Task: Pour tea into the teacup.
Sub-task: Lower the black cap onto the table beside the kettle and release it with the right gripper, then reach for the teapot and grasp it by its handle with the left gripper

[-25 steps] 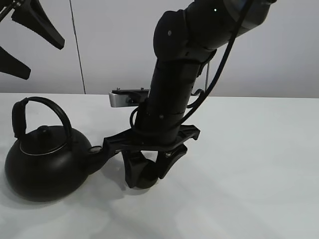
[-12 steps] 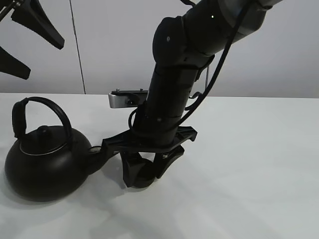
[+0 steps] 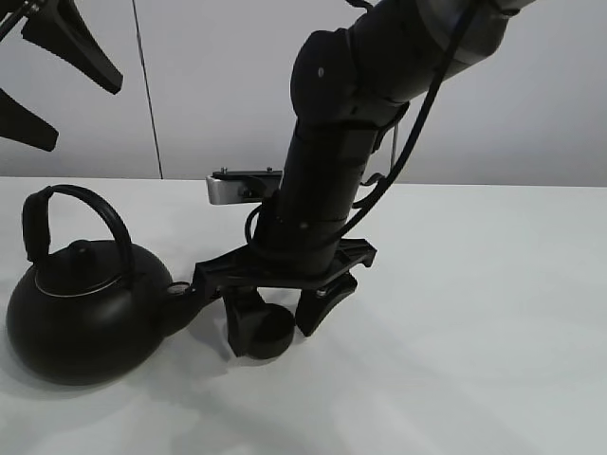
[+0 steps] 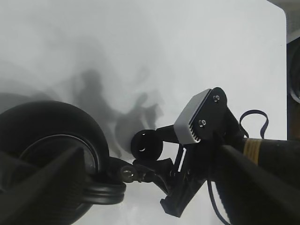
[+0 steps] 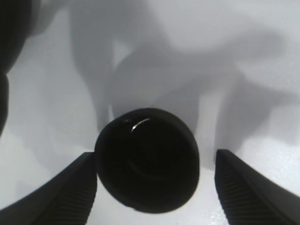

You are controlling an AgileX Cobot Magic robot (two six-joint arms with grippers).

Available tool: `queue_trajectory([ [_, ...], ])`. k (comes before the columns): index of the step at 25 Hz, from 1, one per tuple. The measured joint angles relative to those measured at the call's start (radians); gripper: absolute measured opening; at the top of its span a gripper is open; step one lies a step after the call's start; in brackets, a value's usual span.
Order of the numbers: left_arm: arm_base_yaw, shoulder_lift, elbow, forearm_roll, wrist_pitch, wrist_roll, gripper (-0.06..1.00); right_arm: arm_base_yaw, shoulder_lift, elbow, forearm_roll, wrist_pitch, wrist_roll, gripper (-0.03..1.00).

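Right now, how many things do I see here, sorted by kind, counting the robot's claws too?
Kettle: 1
Teacup: 1
Grippers: 2, the left gripper and the right gripper
Total: 4

One kettle (image 3: 81,313), one teacup (image 3: 268,334), one table (image 3: 474,313), two grippers: left gripper (image 3: 87,114) upper left, right gripper (image 3: 275,332) centre.
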Motion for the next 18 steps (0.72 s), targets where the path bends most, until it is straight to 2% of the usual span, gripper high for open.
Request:
queue_trajectory([
  [9,0.0,0.0,0.0,0.0,0.0,0.0,0.55,0.0,-0.049,0.0,-0.012,0.008,0.0,0.5],
  [13,0.0,0.0,0.0,0.0,0.0,0.0,0.55,-0.003,-0.073,0.0,-0.054,0.018,0.011,0.5],
  [18,0.0,0.0,0.0,0.0,0.0,0.0,0.55,-0.048,-0.111,0.0,-0.113,0.034,0.062,0.5],
])
